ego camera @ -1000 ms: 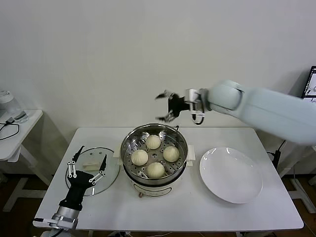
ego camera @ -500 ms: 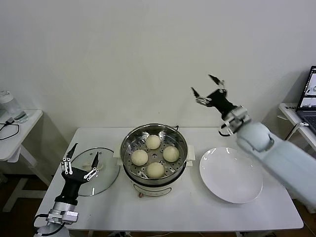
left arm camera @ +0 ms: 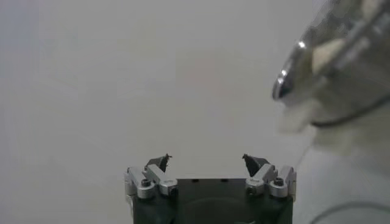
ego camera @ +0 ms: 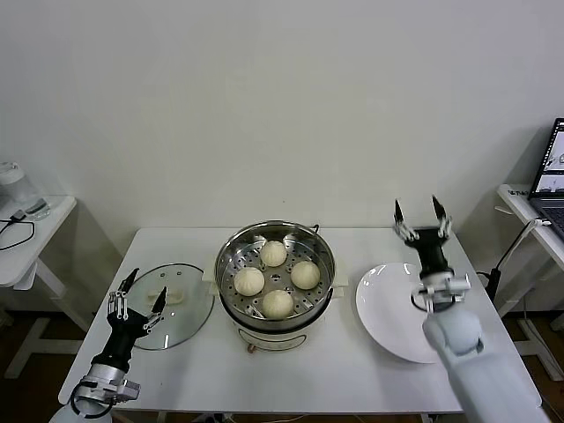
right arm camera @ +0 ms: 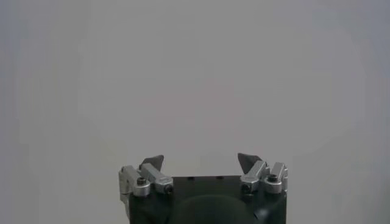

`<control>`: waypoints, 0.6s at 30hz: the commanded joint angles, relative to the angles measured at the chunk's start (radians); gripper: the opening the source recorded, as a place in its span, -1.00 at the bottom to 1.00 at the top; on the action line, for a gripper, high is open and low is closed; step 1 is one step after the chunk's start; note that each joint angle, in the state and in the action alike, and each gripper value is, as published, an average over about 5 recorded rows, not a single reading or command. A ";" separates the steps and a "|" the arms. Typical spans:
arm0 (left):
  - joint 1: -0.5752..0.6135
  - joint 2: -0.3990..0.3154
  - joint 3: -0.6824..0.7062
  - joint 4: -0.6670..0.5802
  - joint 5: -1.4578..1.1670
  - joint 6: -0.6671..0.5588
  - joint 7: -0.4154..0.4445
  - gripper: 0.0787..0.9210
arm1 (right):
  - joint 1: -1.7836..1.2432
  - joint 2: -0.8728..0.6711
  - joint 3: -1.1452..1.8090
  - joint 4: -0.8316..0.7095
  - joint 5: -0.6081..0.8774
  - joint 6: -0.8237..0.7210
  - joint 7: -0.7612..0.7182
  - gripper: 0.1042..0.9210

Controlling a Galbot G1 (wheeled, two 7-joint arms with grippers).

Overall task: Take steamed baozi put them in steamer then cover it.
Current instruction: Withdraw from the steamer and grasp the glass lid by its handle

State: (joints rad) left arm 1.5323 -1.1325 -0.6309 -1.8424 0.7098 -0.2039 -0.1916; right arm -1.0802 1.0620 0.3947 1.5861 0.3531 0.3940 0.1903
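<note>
The left gripper (ego camera: 137, 300), fingers spread and empty, hovers by the glass cover (ego camera: 176, 310) lying on the worktop (ego camera: 308, 370). All four baozi (ego camera: 278, 303) sit in the uncovered steamer (ego camera: 227, 264); covering remains. The right gripper (ego camera: 421, 218) points up, fingers spread, above the empty white plate (ego camera: 388, 317).

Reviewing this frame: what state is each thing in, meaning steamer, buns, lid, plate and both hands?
steamer: uncovered, holding all four buns
steamed baozi: on the perforated tray inside
cover: off, lying flat on the table left of the steamer
plate: empty
left hand: open, empty, over the cover's near edge
right hand: open, empty, raised above the plate
</note>
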 commanded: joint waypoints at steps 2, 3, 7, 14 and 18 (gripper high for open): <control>-0.059 -0.007 0.015 0.248 0.356 0.049 -0.097 0.77 | -0.234 0.229 0.202 0.007 -0.102 0.099 -0.030 0.76; -0.073 -0.012 0.019 0.268 0.366 0.046 -0.111 0.77 | -0.236 0.234 0.201 0.008 -0.104 0.099 -0.030 0.76; -0.120 -0.022 0.031 0.332 0.411 0.020 -0.151 0.77 | -0.237 0.253 0.199 0.007 -0.114 0.101 -0.033 0.76; -0.174 -0.031 0.057 0.376 0.445 -0.001 -0.193 0.77 | -0.227 0.273 0.183 -0.009 -0.136 0.097 -0.042 0.76; -0.204 -0.033 0.072 0.412 0.484 -0.002 -0.201 0.77 | -0.220 0.277 0.167 -0.024 -0.145 0.094 -0.047 0.76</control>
State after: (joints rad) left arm 1.4095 -1.1598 -0.5866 -1.5547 1.0620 -0.1985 -0.3346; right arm -1.2665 1.2859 0.5410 1.5758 0.2411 0.4725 0.1527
